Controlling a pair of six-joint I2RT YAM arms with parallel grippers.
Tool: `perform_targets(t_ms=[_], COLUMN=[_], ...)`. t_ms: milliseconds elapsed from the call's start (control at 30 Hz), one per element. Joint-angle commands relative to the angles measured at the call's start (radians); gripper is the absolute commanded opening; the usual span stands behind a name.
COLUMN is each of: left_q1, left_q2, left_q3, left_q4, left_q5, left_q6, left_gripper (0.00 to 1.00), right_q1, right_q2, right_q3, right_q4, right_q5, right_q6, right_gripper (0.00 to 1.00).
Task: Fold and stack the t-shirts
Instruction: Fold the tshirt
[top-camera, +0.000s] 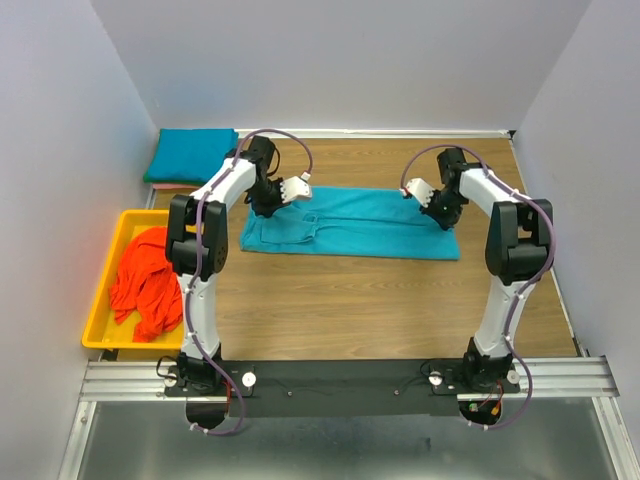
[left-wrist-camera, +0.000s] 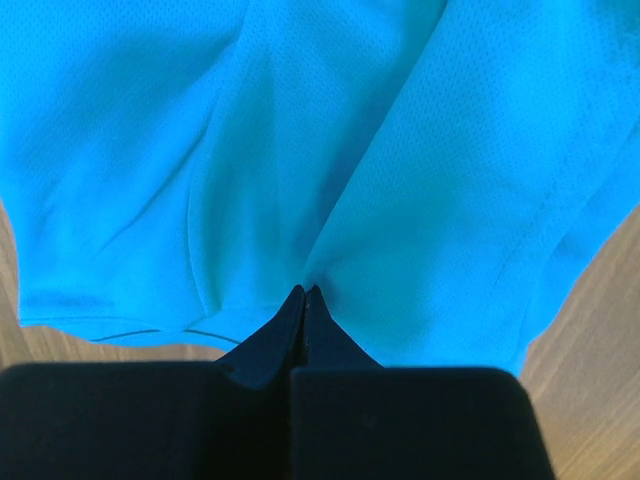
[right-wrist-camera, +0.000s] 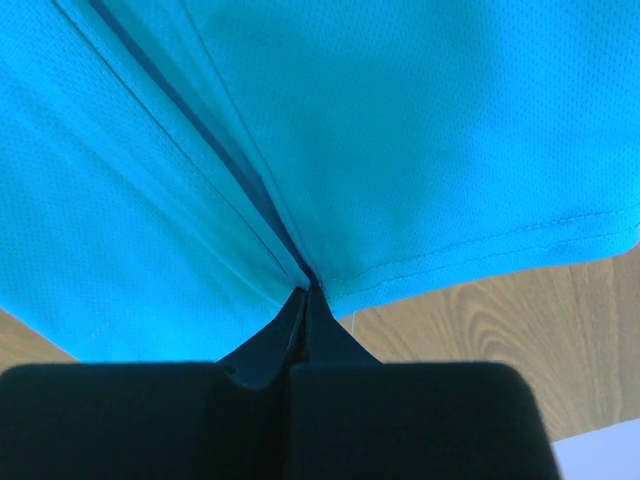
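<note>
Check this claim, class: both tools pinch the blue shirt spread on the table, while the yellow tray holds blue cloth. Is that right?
Not quite. The top view shows the yellow tray holds orange cloth. The left tool and right tool do pinch the blue shirt.

Count so far: 2 teal, spread tee (top-camera: 370, 225) plus folded tee (top-camera: 190, 155); orange-red heap (top-camera: 145, 280), qty unclear; 1 yellow tray (top-camera: 100, 335).
</note>
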Motion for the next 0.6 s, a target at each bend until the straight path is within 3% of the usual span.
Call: perform_targets(t_ms=[0,33,67,100,133,200,400,567], left_q1=[0.008,0.008,0.011,0.019,0.025,0.050,0.122,0.151], left_q2=[0.036,0.039,0.039,0.030,0.023,0.004,-0.085,-0.166], left_q3=[0.018,0.015,0.013,0.015,0.015,0.032,0.053,-0.083], left_q4=[0.027,0.035,0.041,0.041,0.044,0.039,-0.002,0.044], left_q5=[-0.040,-0.044,-0.044,-0.023,-0.011,0.034,0.146,0.195], left_q6=[-0.038,-0.053,-0.065,-0.085,-0.099,-0.133,-0.266,-0.311], left_gripper=[0.00,0.03,0.16,0.23,0.32,0.36,0.43,0.42], right_q1=[-0.006,-0.007,-0.007,-0.007,-0.007,-0.014,-0.044,-0.043], right_q2=[0.042,0.041,0.038,0.024,0.012,-0.013,-0.131,-0.160], right_q3=[0.051,0.061,0.074,0.075,0.081,0.087,0.066,-0.011], right_q4=[0.010,0.010,0.012,0.012,0.012,0.010,-0.006,-0.033], right_q5=[0.009,0.009,0.009,0.012,0.012,0.003,-0.056,-0.171], right_q6=[0.054,0.101,0.121,0.158,0.180,0.223,0.373,0.444], right_gripper=[0.12,0.18,0.26,0.39,0.42,0.48,0.50,0.45])
